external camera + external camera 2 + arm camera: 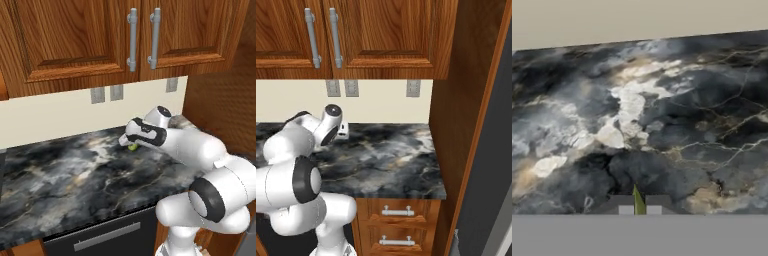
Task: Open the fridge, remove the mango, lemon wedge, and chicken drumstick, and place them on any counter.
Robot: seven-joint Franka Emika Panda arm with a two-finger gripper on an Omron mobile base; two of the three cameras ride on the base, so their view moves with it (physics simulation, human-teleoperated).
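My gripper [131,145] hangs low over the black marbled counter [65,170] and is shut on the lemon wedge [133,147], a tiny yellow-green piece. In the hand view the lemon wedge [639,202] pokes up as a thin sliver, pinched by the two fingertips [625,205], with the counter [662,130] close beneath. From the right base view the hand [342,130] sits over the counter [391,155] behind the arm. A dark grey edge of the fridge [491,165] shows at the far right. The mango and chicken drumstick are out of view.
Wooden wall cabinets with grey bar handles [132,40] hang above the counter. Wall outlets [106,93] sit on the cream backsplash. A tall wooden panel [456,110] bounds the counter on the right. Drawers [398,211] lie below.
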